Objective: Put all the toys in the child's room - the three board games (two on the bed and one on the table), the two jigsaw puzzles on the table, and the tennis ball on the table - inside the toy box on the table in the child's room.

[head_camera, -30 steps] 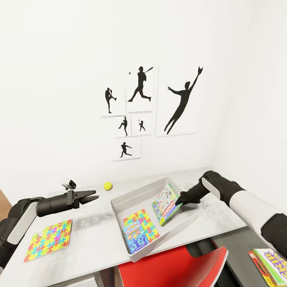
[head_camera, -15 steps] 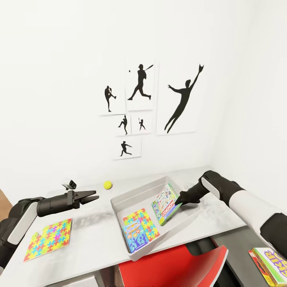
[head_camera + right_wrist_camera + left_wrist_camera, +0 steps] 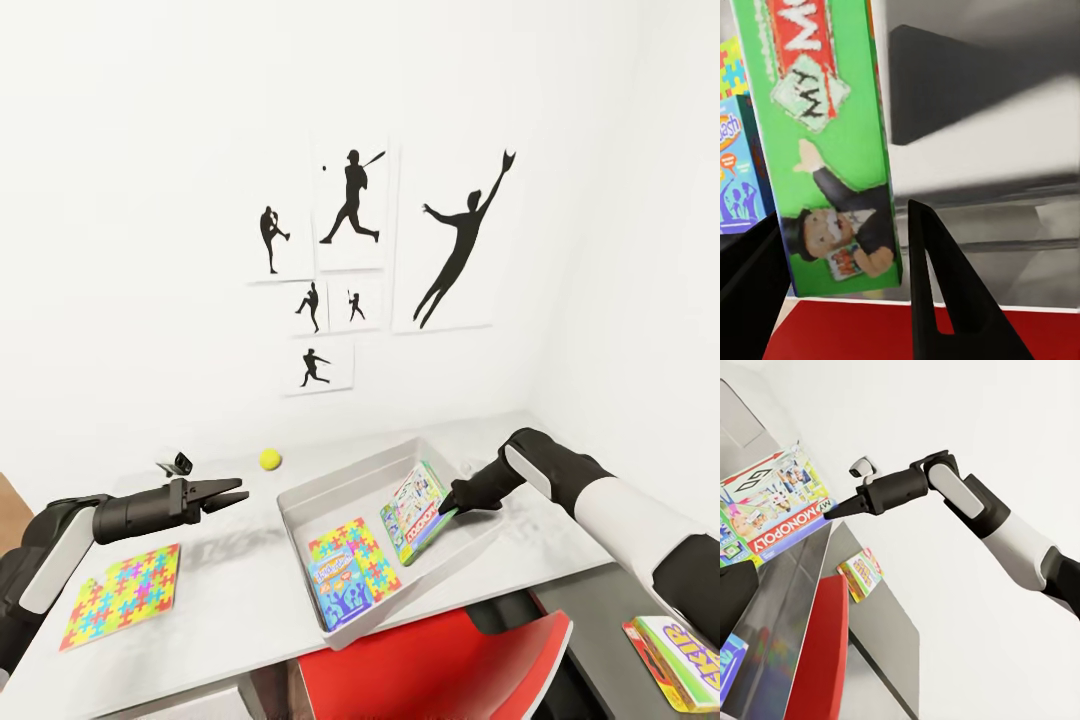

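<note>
Head view: right gripper (image 3: 452, 509) fingers clenched on the green board game (image 3: 417, 511), tilted against the toy box (image 3: 318, 492) right wall. Left gripper (image 3: 232, 492) fingers spread, empty, over the table (image 3: 250, 585); tennis ball (image 3: 269, 458) near the back edge.

This is a child's bedroom or playroom in a home. White walls meet in a corner, and a cluster of black baseball-player silhouette pictures (image 3: 375, 255) hangs above a pale grey table (image 3: 240, 600). Playthings cover the tabletop: a multicoloured jigsaw puzzle (image 3: 122, 594), a small yellow-green tennis ball (image 3: 269, 458), and a light grey toy box (image 3: 352, 482) holding another puzzle and printed board games (image 3: 418, 511), one reading Monopoly. A bright red chair (image 3: 440, 665) sits at the table's near edge.
</note>
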{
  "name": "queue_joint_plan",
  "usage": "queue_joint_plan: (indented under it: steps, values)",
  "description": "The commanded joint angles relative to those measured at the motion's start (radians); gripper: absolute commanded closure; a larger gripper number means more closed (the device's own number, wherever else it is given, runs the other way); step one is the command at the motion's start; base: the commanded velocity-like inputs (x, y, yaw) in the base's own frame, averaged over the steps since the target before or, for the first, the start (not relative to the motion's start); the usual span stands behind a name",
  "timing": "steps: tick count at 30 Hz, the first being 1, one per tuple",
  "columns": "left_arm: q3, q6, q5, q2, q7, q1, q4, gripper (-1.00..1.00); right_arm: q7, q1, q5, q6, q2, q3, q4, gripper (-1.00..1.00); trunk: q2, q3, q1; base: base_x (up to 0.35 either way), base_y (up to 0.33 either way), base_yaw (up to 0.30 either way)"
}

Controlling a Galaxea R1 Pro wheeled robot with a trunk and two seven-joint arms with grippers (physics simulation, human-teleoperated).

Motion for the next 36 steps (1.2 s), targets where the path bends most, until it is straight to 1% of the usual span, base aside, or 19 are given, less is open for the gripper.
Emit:
queue_joint_plan:
  steps: [1,7,9,12,16,25,36]
  values:
    - [-0.002,0.005,0.002,0.001,-0.002,-0.001,0.000,-1.00,0.010,-0.002,0.006,0.000,-0.001,0.004,-0.001,1.00,-0.002,-0.003,0.001,0.000,0.000,0.000]
    - [-0.002,0.005,0.002,0.001,-0.002,-0.001,0.000,-1.00,0.015,-0.002,0.004,0.000,-0.001,0.001,-0.001,1.00,-0.002,-0.003,0.001,0.000,0.000,0.000]
    - [-0.002,0.005,0.002,0.001,-0.002,-0.001,0.000,-1.00,0.030,-0.002,0.005,0.000,0.000,0.001,-0.001,1.00,-0.002,-0.004,0.001,0.000,0.000,0.000]
    - [-0.002,0.005,0.002,0.001,-0.002,-0.001,0.000,-1.00,0.071,-0.002,0.007,0.000,-0.001,0.002,-0.001,1.00,-0.002,-0.006,0.001,0.000,0.000,0.000]
    - [-0.002,0.005,0.002,0.000,-0.002,-0.001,0.000,-1.00,0.089,-0.002,0.008,0.000,-0.001,0.003,-0.001,1.00,-0.002,-0.008,0.001,0.000,0.000,0.000]
    - [-0.003,0.005,0.002,0.000,-0.002,-0.001,0.000,-1.00,0.094,-0.002,0.008,0.000,-0.002,0.008,-0.001,1.00,-0.002,-0.015,0.001,0.000,0.000,0.000]
    - [-0.003,0.005,0.002,-0.001,-0.002,-0.001,0.000,-1.00,0.093,-0.002,0.009,0.000,-0.002,0.008,-0.001,1.00,-0.002,-0.015,0.001,0.000,0.000,0.000]
